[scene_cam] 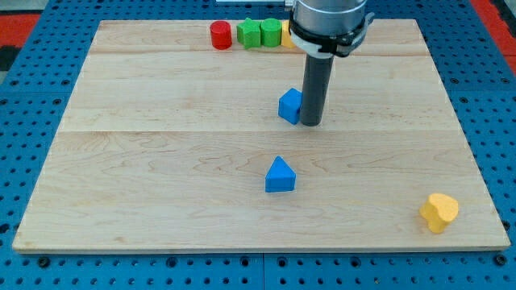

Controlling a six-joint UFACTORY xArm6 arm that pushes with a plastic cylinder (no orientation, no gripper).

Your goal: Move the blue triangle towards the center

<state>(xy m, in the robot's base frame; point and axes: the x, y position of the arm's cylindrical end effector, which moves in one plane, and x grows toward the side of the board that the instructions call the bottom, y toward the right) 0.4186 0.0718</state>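
Observation:
The blue triangle (pixel 280 176) lies on the wooden board (pixel 161 161), a little below the board's middle. My tip (pixel 311 123) rests on the board above and to the right of the triangle, well apart from it. The tip touches the right side of a blue cube-like block (pixel 289 105), which the rod partly hides.
Along the view's top edge stand a red cylinder (pixel 220 35), two green blocks (pixel 247 33) (pixel 270 33) and a yellow block (pixel 288 35) partly hidden behind the arm. A yellow heart-like block (pixel 439 212) lies at the bottom right. Blue pegboard surrounds the board.

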